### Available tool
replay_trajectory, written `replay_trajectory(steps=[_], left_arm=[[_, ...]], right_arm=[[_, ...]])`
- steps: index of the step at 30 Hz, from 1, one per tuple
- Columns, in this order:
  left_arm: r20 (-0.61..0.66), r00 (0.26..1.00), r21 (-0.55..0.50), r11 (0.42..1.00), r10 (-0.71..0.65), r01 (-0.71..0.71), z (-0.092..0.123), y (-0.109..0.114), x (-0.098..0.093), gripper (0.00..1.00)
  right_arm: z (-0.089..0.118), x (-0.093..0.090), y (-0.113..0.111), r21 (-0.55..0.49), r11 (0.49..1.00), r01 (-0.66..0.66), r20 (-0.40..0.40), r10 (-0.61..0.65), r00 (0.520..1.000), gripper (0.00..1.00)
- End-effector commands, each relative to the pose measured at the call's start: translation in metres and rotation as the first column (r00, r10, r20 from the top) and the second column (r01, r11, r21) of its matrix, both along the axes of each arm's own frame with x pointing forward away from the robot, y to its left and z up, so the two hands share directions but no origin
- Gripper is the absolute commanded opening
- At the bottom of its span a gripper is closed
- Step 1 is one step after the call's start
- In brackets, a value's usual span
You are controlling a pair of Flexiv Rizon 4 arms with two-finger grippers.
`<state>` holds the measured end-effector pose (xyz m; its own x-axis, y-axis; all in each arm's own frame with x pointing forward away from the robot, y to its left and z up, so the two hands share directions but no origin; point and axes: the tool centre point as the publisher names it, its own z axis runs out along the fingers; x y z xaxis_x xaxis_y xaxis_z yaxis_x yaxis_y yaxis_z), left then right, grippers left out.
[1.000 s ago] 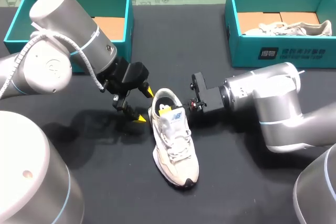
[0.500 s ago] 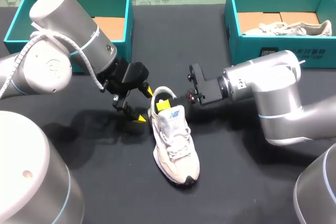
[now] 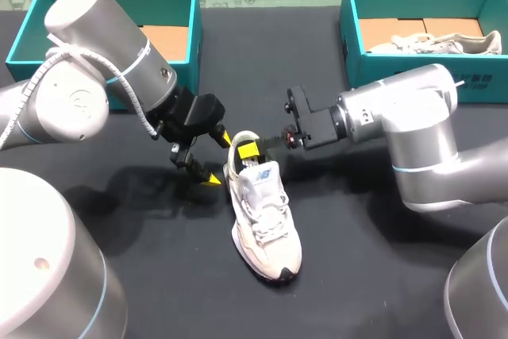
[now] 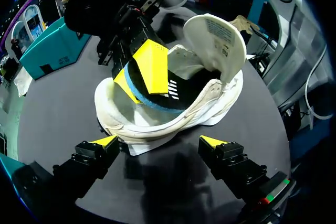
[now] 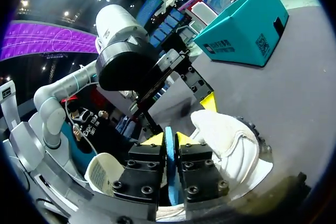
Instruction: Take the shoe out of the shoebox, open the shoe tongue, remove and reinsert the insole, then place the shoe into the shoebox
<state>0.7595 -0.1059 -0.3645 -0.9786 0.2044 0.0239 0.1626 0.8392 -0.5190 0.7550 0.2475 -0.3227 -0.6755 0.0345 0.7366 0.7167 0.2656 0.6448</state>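
the shoe (image 3: 266, 220) lies on its sole in the middle of the black worktop (image 3: 365, 275), toe toward the near edge and heel toward the far one, well apart from both teal boxes. its tongue (image 4: 216, 35) stands lifted back from the opening.

the right hand (image 3: 249, 150) comes in from the right over the collar and is clenched on the insole (image 4: 149, 98). in its wrist view the insole's blue edge sits pinched between the two fingers (image 5: 152, 156). the insole's heel end is raised above the heel rim, and its front runs down inside the shoe.

the left hand (image 3: 219, 159) is released, its yellow tips spread to either side of the heel and just beside it. i cannot tell whether they touch.

the left shoebox (image 3: 24, 37) sits at the far left edge with its cardboard floor showing. the right shoebox (image 3: 413, 77), at the far right, holds a second shoe (image 3: 444, 41).

bare worktop lies around the toe and along both flanks of the shoe.
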Motion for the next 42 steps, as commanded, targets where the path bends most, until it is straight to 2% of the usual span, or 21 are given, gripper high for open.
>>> replay_trajectory(steps=[1,5,11,17,18,19,24,26,33,42], left_arm=[[0.0,1.0,0.001,1.0,-0.001,0.001,0.0,0.0,0.0,1.0],[0.0,1.0,0.001,1.0,-0.001,0.001,0.0,0.0,0.0,1.0],[0.0,1.0,0.001,1.0,-0.001,0.001,0.0,0.0,0.0,1.0],[0.0,1.0,0.001,1.0,-0.001,0.001,0.0,0.0,0.0,1.0],[0.0,1.0,0.001,1.0,-0.001,0.001,0.0,0.0,0.0,1.0],[0.0,1.0,0.001,1.0,-0.001,0.001,0.0,0.0,0.0,1.0],[0.0,1.0,0.001,1.0,-0.001,0.001,0.0,0.0,0.0,1.0],[0.0,1.0,0.001,1.0,-0.001,0.001,0.0,0.0,0.0,1.0],[0.0,1.0,0.001,1.0,-0.001,0.001,0.0,0.0,0.0,1.0],[0.0,1.0,0.001,1.0,-0.001,0.001,0.0,0.0,0.0,1.0]], right_arm=[[-0.009,0.003,0.002,0.003,1.0,-0.014,-0.019,0.014,1.0,0.0],[-0.021,-0.001,0.001,0.009,1.0,-0.003,-0.061,0.003,0.998,0.0],[-0.036,-0.018,-0.002,0.011,1.0,0.02,-0.127,-0.019,0.992,0.0],[-0.033,-0.023,-0.003,0.01,0.999,0.035,-0.121,-0.033,0.992,0.0],[-0.031,-0.023,-0.002,0.009,0.999,0.034,-0.111,-0.033,0.993,0.05],[-0.028,-0.022,-0.001,0.005,1.0,0.031,-0.101,-0.03,0.994,0.2],[-0.016,-0.016,0.002,-0.01,1.0,0.018,-0.058,-0.018,0.998,0.44],[-0.012,-0.014,0.004,-0.019,1.0,0.013,-0.042,-0.014,0.999,0.47],[0.002,-0.007,0.004,-0.039,0.999,0.008,0.001,-0.008,1.0,0.48],[0.008,-0.005,0.003,-0.049,0.998,0.026,0.03,-0.025,0.999,0.42]])
